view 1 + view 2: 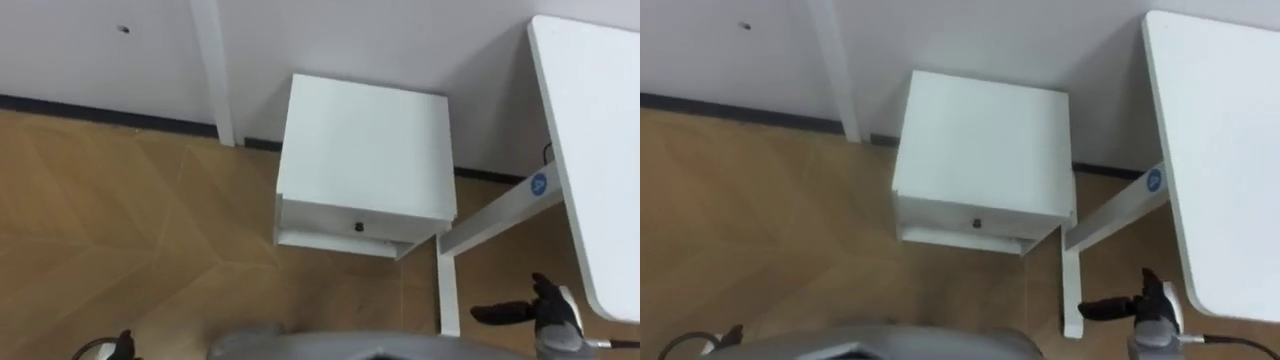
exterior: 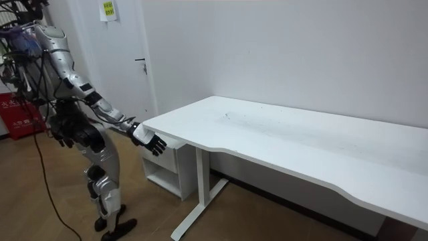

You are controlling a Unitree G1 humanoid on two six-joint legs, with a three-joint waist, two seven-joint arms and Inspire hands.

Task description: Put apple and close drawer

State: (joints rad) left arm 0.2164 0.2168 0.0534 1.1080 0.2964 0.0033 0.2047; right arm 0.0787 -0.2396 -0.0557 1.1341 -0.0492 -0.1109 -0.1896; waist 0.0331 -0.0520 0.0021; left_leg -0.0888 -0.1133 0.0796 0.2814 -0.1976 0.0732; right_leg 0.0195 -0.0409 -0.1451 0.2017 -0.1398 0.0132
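Just short of the cabinet (image 1: 362, 150), the robot stands upright on the wood floor (image 1: 120, 220). Its right hand (image 1: 545, 303) hangs to the cabinet's right, near the desk leg (image 1: 448, 290), fingers straight and apart, holding nothing. Its left hand (image 1: 122, 345) shows low, well left of the cabinet; it grips nothing. The drawer (image 1: 358, 224) looks pushed in under the cabinet's top. Where the apple is I cannot tell. Behind the cabinet stands the wall (image 1: 100, 50).
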